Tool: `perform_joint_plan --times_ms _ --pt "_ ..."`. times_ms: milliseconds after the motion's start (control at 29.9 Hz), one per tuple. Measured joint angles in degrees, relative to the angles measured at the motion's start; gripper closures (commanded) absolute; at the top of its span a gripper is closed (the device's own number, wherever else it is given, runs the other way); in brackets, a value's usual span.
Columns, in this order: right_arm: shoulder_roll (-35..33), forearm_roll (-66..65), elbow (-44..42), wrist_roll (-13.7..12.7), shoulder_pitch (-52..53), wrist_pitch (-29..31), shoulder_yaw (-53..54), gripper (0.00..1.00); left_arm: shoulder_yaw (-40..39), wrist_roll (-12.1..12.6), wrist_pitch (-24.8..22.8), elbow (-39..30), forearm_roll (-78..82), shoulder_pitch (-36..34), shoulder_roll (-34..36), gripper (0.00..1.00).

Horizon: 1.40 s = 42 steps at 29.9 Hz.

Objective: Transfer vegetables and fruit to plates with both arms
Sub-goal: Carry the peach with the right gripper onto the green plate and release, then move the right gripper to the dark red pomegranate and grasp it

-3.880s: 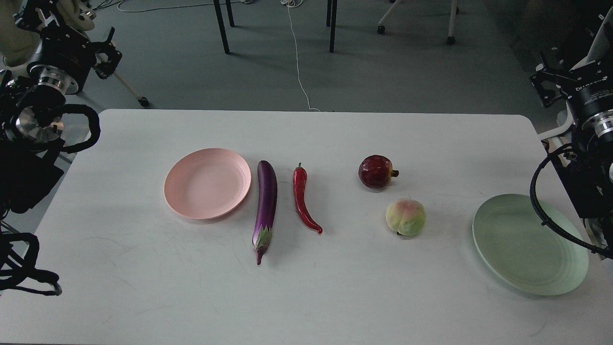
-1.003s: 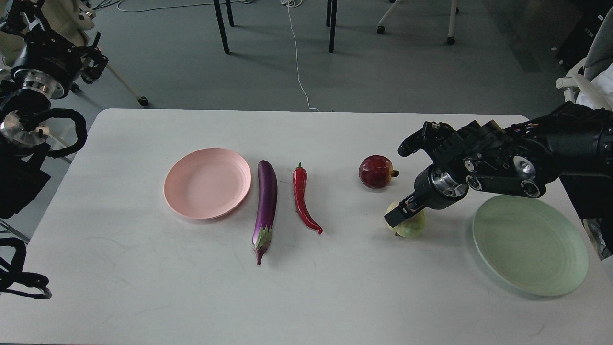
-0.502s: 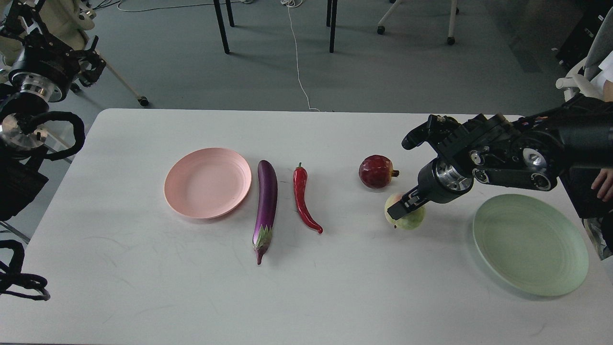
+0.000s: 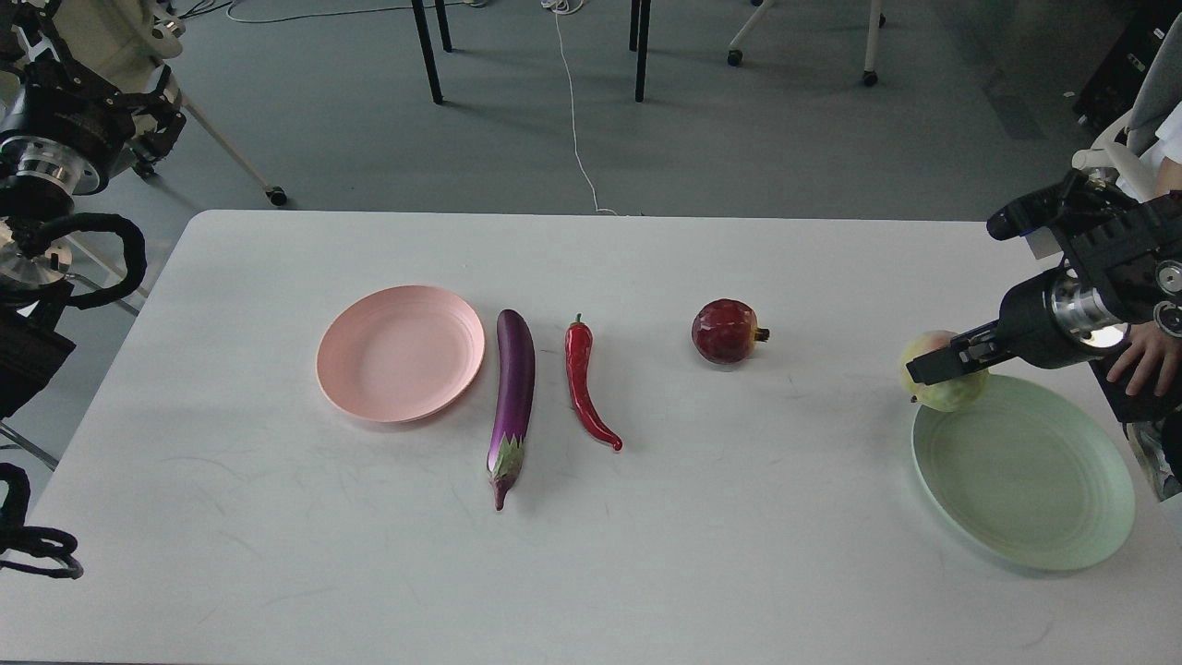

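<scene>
My right gripper (image 4: 934,366) is shut on the yellow-green peach (image 4: 951,395) and holds it just over the far left rim of the mint green plate (image 4: 1025,480). The dark red pomegranate (image 4: 727,331) lies right of the table's centre. The red chili pepper (image 4: 583,380) and the purple eggplant (image 4: 513,392) lie side by side in the middle. The empty pale pink plate (image 4: 400,353) sits left of the eggplant. My left gripper (image 4: 148,106) is raised off the table at the far left; it is dark and its fingers cannot be told apart.
The white table (image 4: 591,573) has a bare strip along its front edge. A person's hand (image 4: 1140,356) shows at the right edge behind my right arm. Chair legs and a white cable (image 4: 572,111) are on the floor beyond the table.
</scene>
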Motion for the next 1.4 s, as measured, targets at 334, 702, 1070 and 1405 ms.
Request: perform_joint_plan --times_ms 334,702,1070,1405 --pt "-11.5 -7.5 6.9 -0.3 -4.4 -0.2 -0.1 0.44 0.0 0.0 0.0 0.0 0.1 0.7 0.0 0.02" --pt "-15.3 -10.2 7.3 -0.3 -10.8 -5.7 0.6 0.19 0.1 0.0 0.0 0.0 0.1 1.3 -0.1 0.02" --pt "-15.2 -9.7 7.3 -0.3 -10.9 -5.9 1.5 0.06 0.1 0.0 0.0 0.0 0.3 1.5 -0.1 0.02" --pt "-14.2 -8.9 7.0 -0.4 -9.2 -5.3 9.8 0.03 0.2 0.1 0.0 0.0 0.4 1.6 0.0 0.02"
